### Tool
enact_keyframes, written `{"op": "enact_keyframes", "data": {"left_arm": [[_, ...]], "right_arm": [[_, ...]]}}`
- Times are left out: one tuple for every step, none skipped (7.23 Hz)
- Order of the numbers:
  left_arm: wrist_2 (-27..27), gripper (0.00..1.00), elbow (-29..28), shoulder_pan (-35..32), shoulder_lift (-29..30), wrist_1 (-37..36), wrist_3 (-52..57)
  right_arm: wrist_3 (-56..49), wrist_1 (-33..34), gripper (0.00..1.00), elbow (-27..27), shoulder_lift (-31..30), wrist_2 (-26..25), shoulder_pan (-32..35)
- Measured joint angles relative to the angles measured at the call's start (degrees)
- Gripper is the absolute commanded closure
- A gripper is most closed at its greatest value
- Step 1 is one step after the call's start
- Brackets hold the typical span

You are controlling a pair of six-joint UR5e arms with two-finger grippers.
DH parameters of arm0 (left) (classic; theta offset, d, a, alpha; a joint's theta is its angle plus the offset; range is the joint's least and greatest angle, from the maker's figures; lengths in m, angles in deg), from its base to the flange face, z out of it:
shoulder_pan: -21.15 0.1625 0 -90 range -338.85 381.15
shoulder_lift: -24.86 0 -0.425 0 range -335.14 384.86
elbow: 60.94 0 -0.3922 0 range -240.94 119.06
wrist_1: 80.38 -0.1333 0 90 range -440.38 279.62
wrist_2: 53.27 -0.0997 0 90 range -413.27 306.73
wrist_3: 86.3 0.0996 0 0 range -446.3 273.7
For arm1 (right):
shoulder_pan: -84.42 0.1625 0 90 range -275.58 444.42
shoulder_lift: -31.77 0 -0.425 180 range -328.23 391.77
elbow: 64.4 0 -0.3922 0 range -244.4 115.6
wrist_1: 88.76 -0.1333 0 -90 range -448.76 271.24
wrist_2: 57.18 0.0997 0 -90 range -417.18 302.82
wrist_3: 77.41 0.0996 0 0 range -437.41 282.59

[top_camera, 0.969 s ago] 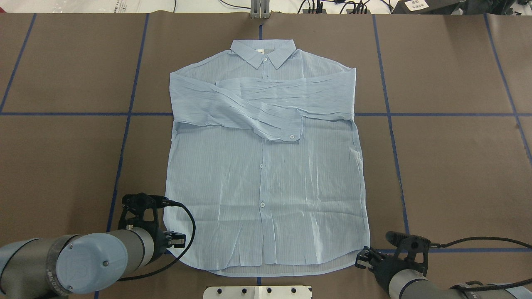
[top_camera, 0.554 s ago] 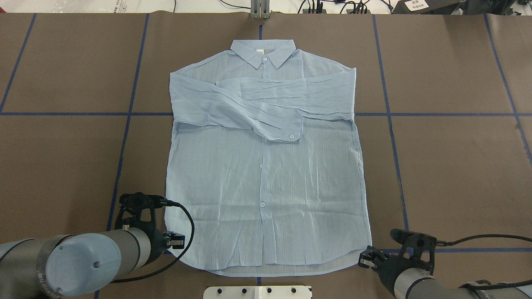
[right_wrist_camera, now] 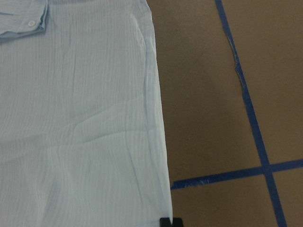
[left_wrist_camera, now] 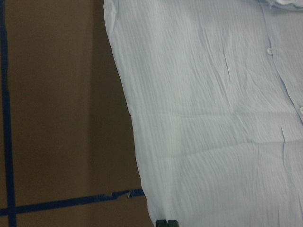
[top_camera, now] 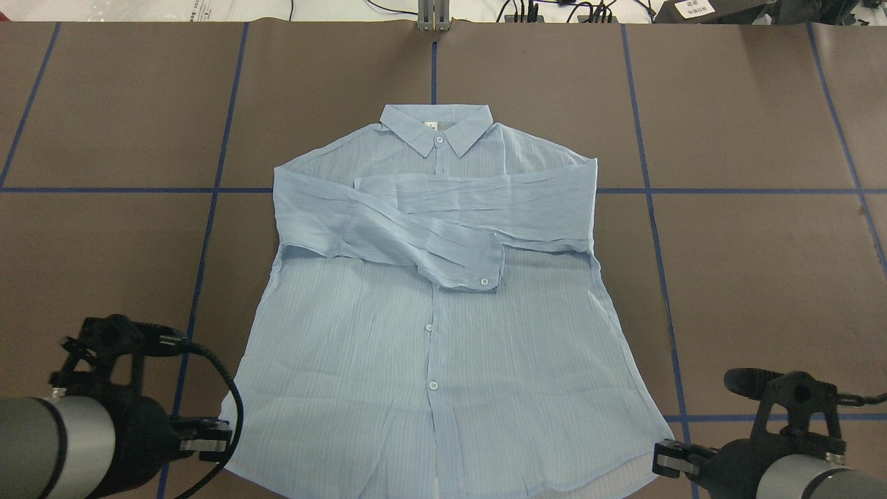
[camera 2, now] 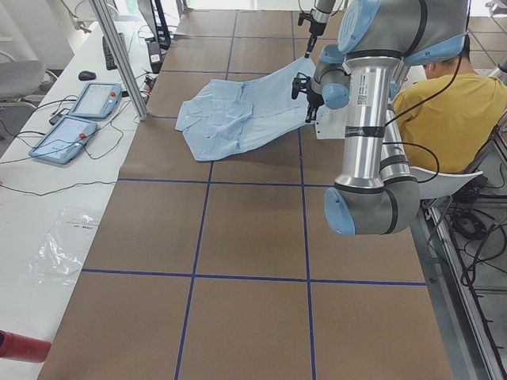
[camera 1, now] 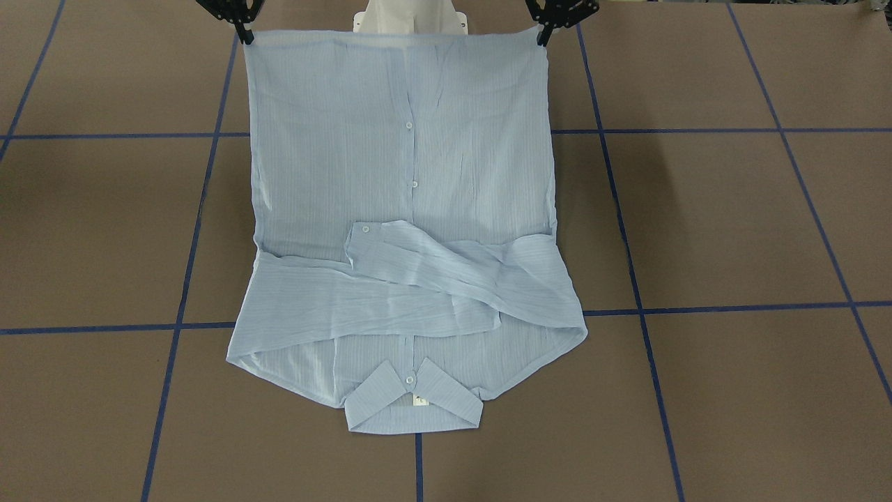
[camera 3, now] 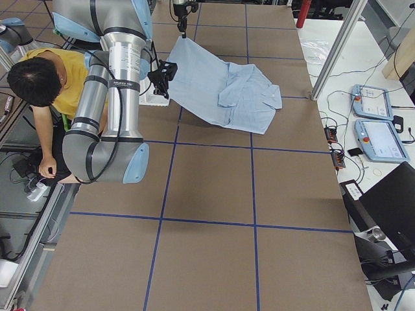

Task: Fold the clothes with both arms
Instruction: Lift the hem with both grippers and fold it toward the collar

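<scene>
The shirt (top_camera: pixel 443 346) is light blue, finely striped, with pale buttons (top_camera: pixel 433 385). The table (top_camera: pixel 762 291) is brown, gridded with dark blue tape (top_camera: pixel 104 190). The left gripper (camera 1: pixel 543 36) and right gripper (camera 1: pixel 245 35) are black; the arms (camera 2: pixel 366 119) are silver-grey with light blue caps (camera 2: pixel 339 214).

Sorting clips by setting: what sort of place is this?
Probably a robotics lab: robot arms holding a shirt at a table taped into a grid, control tablets wired on a side bench.
</scene>
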Motion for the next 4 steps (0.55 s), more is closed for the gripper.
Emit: {"op": "enact_keyframes", "data": {"left_arm": [[2.1, 1.0, 1.9, -1.6, 3.9, -5.5, 1.3], [3.2, 1.0, 0.2, -3.3, 8.1, -8.5, 3.3], [3.5, 1.0, -3.8, -6.1, 11.4, -9.6, 5.5], [3.6, 1.0, -7.7, -10.2, 13.6, -9.9, 9.1]], "right_arm": [[-0.1, 4.5, 1.0, -2.1, 3.1, 2.3, 2.2], [-0.4, 8.5, 1.0, -2.3, 7.1, 3.7, 5.2], [-1.3, 12.3, 1.0, -1.2, 12.3, 4.6, 8.9], [-3.1, 16.0, 1.0, 1.0, 18.5, 5.3, 13.2]]}}
